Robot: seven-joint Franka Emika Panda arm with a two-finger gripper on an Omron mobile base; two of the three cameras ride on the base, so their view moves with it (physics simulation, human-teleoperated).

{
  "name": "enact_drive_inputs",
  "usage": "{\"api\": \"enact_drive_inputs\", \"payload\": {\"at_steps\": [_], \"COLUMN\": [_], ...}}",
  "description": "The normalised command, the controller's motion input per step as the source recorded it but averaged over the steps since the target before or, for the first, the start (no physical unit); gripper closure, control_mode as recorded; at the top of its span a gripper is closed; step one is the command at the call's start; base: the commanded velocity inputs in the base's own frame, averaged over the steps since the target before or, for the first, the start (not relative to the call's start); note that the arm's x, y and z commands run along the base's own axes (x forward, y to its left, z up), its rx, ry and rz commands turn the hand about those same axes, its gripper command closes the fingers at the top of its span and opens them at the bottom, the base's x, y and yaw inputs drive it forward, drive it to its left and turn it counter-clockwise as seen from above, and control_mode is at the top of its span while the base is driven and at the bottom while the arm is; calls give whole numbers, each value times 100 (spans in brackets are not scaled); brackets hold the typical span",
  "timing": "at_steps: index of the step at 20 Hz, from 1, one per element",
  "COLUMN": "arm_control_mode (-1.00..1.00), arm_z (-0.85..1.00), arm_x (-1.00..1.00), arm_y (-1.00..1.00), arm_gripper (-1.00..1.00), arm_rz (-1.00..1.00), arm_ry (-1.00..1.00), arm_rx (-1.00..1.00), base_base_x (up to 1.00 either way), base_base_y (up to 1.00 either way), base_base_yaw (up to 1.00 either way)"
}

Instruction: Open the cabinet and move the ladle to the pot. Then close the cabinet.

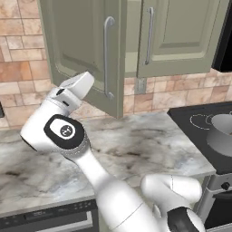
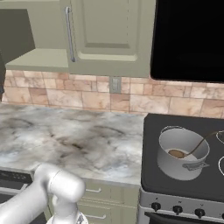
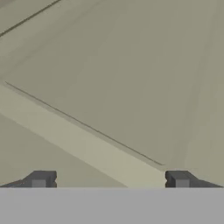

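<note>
The pincer (image 3: 109, 180) sits at the bottom of the hand view, its two dark fingertips (image 3: 40, 179) spread wide and holding nothing, close against a sage-green raised panel of the cabinet (image 1: 86, 41). In the left base view the left cabinet door (image 1: 79, 50) stands swung open at upper centre, its silver bar handle (image 1: 107, 56) vertical; the right door (image 1: 181, 36) is shut. In the right base view's lower right, the steel pot (image 2: 181, 153) stands on the black stove (image 2: 151, 175), and the ladle (image 2: 192, 151) lies inside it, handle leaning over the rim. The marbled tabletop (image 2: 65, 140) spreads left.
</note>
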Motion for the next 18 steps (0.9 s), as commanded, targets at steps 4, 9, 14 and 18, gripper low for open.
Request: {"api": "enact_drive_inputs", "payload": {"at_steps": [4, 9, 14, 18], "arm_control_mode": [-100, -100, -100, -100], "arm_z": [23, 2, 4, 12], "arm_x": [32, 72, 76, 81], "arm_y": [-64, -51, -41, -35], "arm_gripper": [-100, -100, -100, -100], "arm_rz": [0, 3, 11, 11], "arm_ry": [0, 0, 0, 0], "arm_rx": [3, 11, 17, 20], "base_base_x": [0, 0, 0, 0], "base_base_y": [0, 0, 0, 0], "base_base_yaw": [0, 0, 0, 0]}}
